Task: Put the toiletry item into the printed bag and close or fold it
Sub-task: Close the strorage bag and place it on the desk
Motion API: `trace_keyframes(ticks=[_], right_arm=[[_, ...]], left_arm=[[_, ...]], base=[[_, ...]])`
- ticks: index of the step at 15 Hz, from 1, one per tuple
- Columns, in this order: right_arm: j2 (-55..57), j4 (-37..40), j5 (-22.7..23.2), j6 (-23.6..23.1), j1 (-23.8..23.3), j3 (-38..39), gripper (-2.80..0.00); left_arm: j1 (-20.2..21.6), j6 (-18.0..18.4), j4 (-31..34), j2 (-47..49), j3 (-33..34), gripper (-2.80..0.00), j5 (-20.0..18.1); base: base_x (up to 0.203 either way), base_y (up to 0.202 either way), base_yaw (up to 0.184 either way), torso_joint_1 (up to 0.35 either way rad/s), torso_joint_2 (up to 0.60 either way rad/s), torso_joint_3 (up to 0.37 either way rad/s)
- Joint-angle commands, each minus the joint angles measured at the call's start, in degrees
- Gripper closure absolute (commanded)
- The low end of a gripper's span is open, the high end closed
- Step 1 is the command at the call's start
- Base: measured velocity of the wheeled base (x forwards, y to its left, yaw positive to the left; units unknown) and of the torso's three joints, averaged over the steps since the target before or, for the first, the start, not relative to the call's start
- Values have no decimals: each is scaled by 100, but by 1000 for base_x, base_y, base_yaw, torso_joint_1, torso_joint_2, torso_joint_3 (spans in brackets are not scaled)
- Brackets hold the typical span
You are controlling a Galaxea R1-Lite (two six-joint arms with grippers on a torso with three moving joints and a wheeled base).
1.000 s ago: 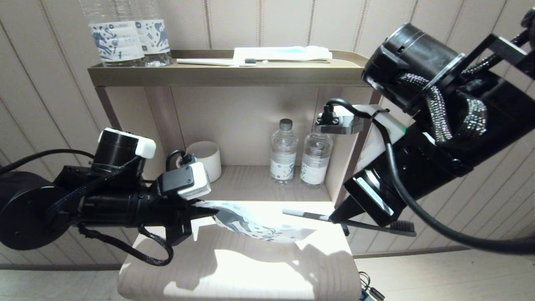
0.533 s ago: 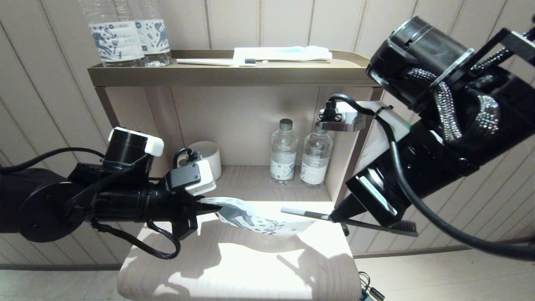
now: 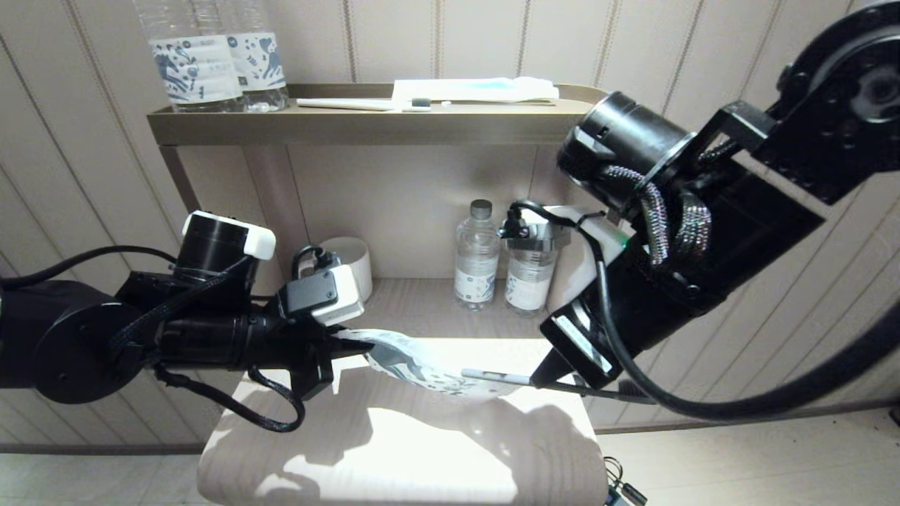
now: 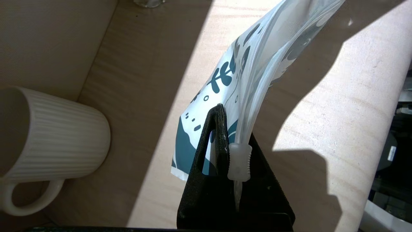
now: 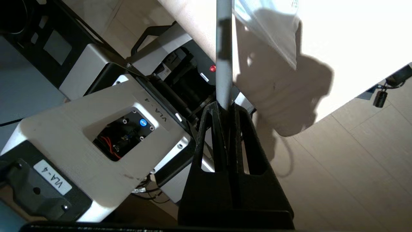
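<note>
The printed bag (image 3: pixel 422 365) hangs above the low table, white with dark-blue horse print. My left gripper (image 3: pixel 351 346) is shut on its zip end; in the left wrist view the bag (image 4: pixel 244 64) rises from the left gripper (image 4: pixel 230 132) beside its pale zip slider (image 4: pixel 239 161). My right gripper (image 3: pixel 543 381) is shut on the slim grey-handled toothbrush (image 3: pixel 496 377), whose light handle tip reaches the bag's free end. The bristle head shows just right of the right gripper. In the right wrist view the toothbrush handle (image 5: pixel 223 51) runs from the right gripper (image 5: pixel 225 108) toward the bag's corner (image 5: pixel 273 29).
A shelf unit stands behind the low table (image 3: pixel 394 457). Its lower shelf holds a white ribbed mug (image 3: pixel 350 267) and two small bottles (image 3: pixel 477 256). The top tray (image 3: pixel 365 123) carries two large bottles (image 3: pixel 211 56), a white toothbrush (image 3: pixel 365 104) and a flat white-and-blue packet (image 3: pixel 478 89).
My right arm has swung left and lowered, carrying the toothbrush handle tip to the bag's free end. The left gripper with the bag shifted slightly right and then held.
</note>
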Motion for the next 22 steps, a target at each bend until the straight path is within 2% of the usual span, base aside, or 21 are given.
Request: trace_keyframes(ticks=[1, 9, 13, 17, 22], right_arm=[[255, -46, 36, 3, 4, -1, 0], [660, -845, 50, 3, 40, -9, 0], [742, -1251, 634, -50, 148, -9, 0], [907, -1667, 678, -120, 179, -9, 0], [1035, -1972, 687, 37, 235, -9, 0]], left_arm=[[-2, 17, -8, 23, -26, 0, -22], [-2, 8, -8, 14, 13, 0, -57], [-28, 8, -8, -12, 39, 0, -57], [-46, 8, -8, -39, 66, 0, -57], [-46, 8, -8, -19, 92, 0, -57]], base=[[0, 0, 0, 0, 0, 0], [0, 0, 0, 0, 0, 0], [0, 0, 0, 0, 0, 0], [0, 0, 0, 0, 0, 0], [0, 0, 0, 0, 0, 0]])
